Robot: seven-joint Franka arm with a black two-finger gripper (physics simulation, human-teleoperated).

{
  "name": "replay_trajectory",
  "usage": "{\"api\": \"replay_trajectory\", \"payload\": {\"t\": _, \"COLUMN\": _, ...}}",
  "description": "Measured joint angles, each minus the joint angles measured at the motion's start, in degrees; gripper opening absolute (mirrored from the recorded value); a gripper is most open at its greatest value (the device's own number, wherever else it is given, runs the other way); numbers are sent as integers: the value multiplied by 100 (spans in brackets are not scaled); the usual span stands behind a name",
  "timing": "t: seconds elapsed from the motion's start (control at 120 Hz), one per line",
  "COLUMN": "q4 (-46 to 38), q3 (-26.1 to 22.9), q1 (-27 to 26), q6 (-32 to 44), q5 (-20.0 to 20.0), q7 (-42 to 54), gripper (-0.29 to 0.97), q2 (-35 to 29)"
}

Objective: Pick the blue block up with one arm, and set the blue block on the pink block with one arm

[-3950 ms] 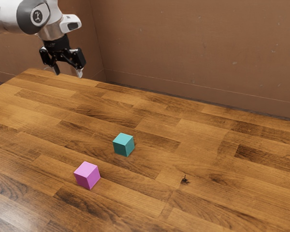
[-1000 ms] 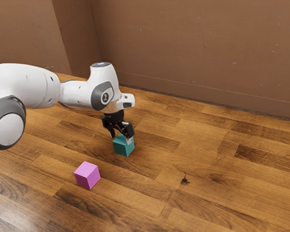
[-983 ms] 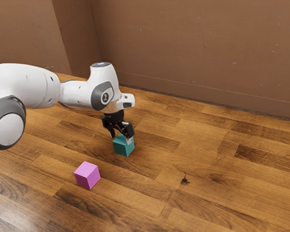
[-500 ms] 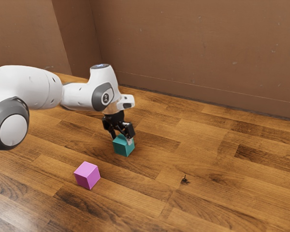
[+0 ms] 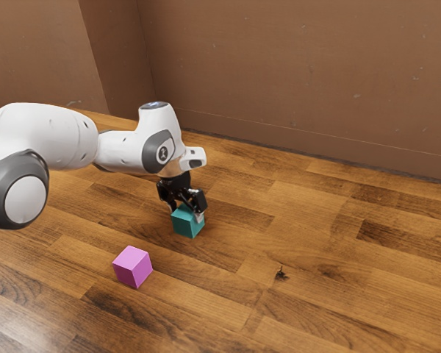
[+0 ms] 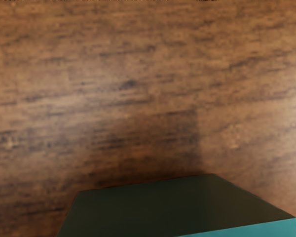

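Note:
The blue-green block [image 5: 185, 225] rests on the wooden table near its middle. My black gripper [image 5: 184, 209] hangs straight over it, open, with its fingertips down at the block's top edges on either side. In the wrist view the block [image 6: 177, 210] lies close under the hand, its dark side face toward the camera. The pink block [image 5: 132, 266] sits on the table nearer the front and toward the exterior view's left, about a block's width or two away from the blue-green one.
A small dark speck [image 5: 281, 273] lies on the table toward the exterior view's right of the blocks. Brown walls [image 5: 294, 73] run behind the table. My white arm [image 5: 73, 147] reaches in low from the exterior view's left.
Four seconds ago my hand was high at the back left corner. Over the last second it has sunk a little further, bringing the fingers down around the block's top. Neither block has moved.

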Motion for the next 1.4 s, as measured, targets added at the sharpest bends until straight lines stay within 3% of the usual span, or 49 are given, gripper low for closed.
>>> {"api": "replay_trajectory", "payload": {"t": 0.775, "q4": -432, "q3": 1, "q1": -45, "q6": 28, "q5": -26, "q7": -358, "gripper": 66, "q2": -351}}
{"api": "replay_trajectory", "payload": {"t": 1.4, "q4": -432, "q3": -26, "q1": -7, "q6": 246, "q5": 5, "q7": -442, "gripper": 66, "q2": -261}}
